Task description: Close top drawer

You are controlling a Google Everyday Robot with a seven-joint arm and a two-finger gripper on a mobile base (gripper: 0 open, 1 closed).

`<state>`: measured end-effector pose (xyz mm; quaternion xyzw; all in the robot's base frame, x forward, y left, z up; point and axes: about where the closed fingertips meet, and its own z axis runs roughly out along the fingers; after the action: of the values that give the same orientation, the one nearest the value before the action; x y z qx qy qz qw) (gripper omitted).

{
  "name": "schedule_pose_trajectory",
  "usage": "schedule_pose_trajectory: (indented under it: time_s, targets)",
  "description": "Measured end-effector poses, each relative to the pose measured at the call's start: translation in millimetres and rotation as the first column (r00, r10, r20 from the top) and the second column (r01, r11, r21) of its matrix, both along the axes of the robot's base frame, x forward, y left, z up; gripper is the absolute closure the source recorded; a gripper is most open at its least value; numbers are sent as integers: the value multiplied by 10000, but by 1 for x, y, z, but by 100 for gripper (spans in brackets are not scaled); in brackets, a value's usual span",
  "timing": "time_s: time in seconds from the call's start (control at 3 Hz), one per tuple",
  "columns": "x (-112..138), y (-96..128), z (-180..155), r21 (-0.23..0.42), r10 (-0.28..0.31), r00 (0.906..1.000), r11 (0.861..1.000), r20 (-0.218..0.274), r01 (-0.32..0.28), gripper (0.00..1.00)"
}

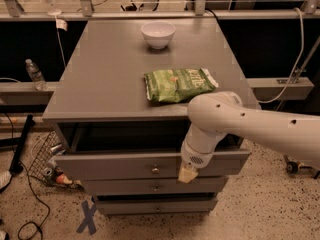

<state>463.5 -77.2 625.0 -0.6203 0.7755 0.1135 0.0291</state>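
The top drawer [115, 165] is sticking out from the grey cabinet [105, 79], just under the flat top, and its dark inside is showing. A small metal knob [155, 170] is sitting in the middle of its long front. The white robot arm [250, 126] is reaching in from the right and bending down over the right part of the drawer, hiding some of it. The gripper [187, 174] is hanging at the end of the arm, right at the drawer front, just to the right of the knob. Whether it is squeezing tight or hanging loose cannot be told. Two lower drawers [125, 186] are sitting under the top one. On the cabinet, a white bowl [158, 34] is resting near the back, and a green snack bag [179, 84] is lying near the front, close to the arm. To the left, a water bottle [35, 75] is standing on a ledge, and a wire basket [45, 156] is sitting on the floor beside the drawer's left corner. A blue tape cross [87, 217] is lying on the floor in front.
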Motion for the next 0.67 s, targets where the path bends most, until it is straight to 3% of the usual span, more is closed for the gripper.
schedule_pose_trajectory:
  time_s: [0.67]
  targets:
    - [33,15,7,94,565,9968,9983,565,-571,100]
